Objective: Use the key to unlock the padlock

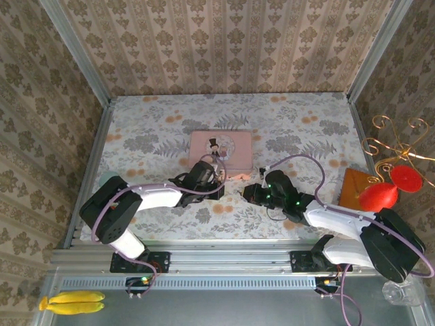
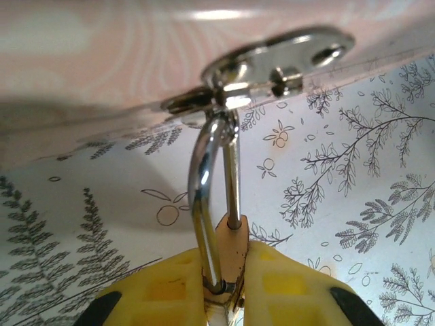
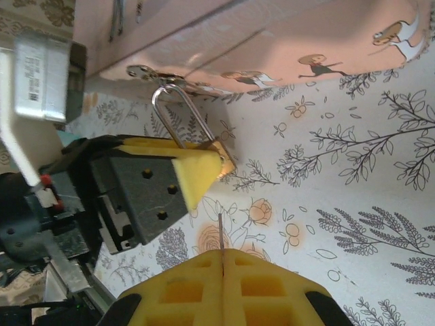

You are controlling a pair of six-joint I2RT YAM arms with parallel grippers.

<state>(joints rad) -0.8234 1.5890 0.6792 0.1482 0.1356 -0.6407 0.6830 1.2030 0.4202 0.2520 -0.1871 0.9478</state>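
The padlock (image 2: 230, 252) has a small brass body and a thin silvery shackle with both legs seated in the body. The shackle is threaded through the hasp (image 2: 272, 61) of the pink tin (image 3: 285, 41). The body is pinched between the left gripper's (image 2: 228, 275) yellow pads. The key (image 3: 220, 232) is a thin dark sliver protruding from the right gripper's (image 3: 223, 268) pads. Its tip points at the padlock body, just short of it.

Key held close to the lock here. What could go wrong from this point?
The key is a thin sliver barely sticking out of the right gripper; pushed off-axis against the padlock, it may slip or twist between the pads.
The left gripper pinches the padlock's body, which hangs by its shackle from the hasp of the pink tin; a push may swing it or drag the tin.
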